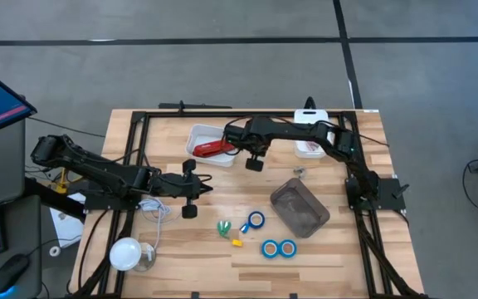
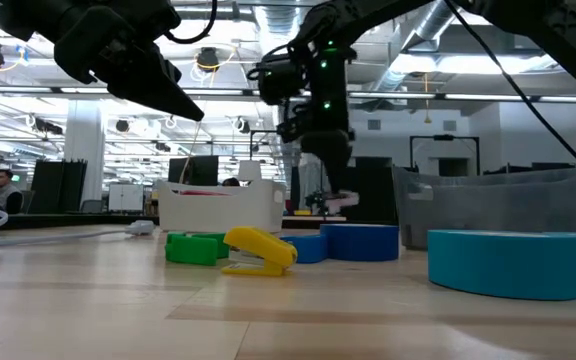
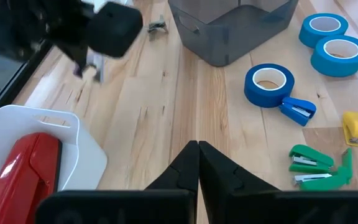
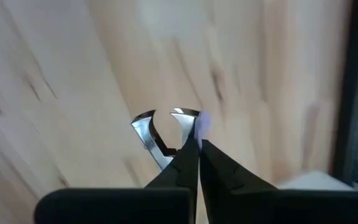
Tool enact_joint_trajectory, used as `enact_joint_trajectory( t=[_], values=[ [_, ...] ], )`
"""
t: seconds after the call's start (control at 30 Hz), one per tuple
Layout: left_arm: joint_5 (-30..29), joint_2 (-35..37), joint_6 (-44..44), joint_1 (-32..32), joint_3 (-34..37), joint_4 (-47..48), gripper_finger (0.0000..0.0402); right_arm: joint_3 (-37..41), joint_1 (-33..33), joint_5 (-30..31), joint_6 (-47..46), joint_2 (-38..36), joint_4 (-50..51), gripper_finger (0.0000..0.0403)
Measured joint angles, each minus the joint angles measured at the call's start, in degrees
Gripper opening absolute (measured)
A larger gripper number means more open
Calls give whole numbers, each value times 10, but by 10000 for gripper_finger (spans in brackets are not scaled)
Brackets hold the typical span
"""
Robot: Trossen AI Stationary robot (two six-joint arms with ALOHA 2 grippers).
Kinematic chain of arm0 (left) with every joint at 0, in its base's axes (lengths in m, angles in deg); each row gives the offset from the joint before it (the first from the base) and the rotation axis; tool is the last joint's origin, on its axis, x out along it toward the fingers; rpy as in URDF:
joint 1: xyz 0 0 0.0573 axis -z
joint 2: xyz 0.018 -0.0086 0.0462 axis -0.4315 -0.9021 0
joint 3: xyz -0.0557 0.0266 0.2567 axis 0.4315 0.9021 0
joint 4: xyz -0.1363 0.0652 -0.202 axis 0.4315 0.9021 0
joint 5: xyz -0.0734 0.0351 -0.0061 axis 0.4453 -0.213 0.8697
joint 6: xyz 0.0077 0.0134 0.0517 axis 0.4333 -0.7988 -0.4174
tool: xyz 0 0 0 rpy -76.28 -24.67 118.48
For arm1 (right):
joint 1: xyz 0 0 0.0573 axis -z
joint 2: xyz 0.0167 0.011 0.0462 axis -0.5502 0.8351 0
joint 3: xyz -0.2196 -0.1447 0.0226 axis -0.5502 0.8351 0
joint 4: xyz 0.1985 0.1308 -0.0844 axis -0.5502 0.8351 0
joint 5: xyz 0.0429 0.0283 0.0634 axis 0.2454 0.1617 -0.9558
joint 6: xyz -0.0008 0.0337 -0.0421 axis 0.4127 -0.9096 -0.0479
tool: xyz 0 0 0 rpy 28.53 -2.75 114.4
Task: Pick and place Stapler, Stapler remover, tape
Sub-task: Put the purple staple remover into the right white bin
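- nearest the front edge, two rolls of the tape (image 1: 270, 247) side by side and touching, right of centre
- just behind them to the left, a small yellow piece (image 1: 236, 242), then green pieces (image 1: 223, 226), a small blue stapler (image 3: 298, 109) and a third blue roll (image 1: 256, 220) just beside it
- right of that roll, a grey bin (image 1: 301, 206) lying at an angle
- left of centre, left gripper (image 3: 197, 155) with fingers pressed together, empty, aimed to the right over bare wood
- farther back, right gripper (image 4: 196, 149) hanging above the table, clamped on the stapler remover (image 4: 151, 134), metal claws sticking out past the fingertips
- just behind and left of it, the stapler (image 1: 212, 149), red, lying in a white tray (image 1: 199, 133)
- far right, a second white tray (image 1: 312, 124)
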Motion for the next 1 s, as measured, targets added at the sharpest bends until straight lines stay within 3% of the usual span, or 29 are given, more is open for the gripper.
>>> enact_joint_trajectory(
  t=[0.5,0.77,1.0],
  values=[
    [0,0,4,0,0,0,2,64,67,76,-58,-207,32,0],
    [0,0,4,0,0,0,2,203,124,74,-100,-302,6,0],
    [0,0,4,0,0,0,2,339,167,47,-101,-329,-71,0]
  ],
)
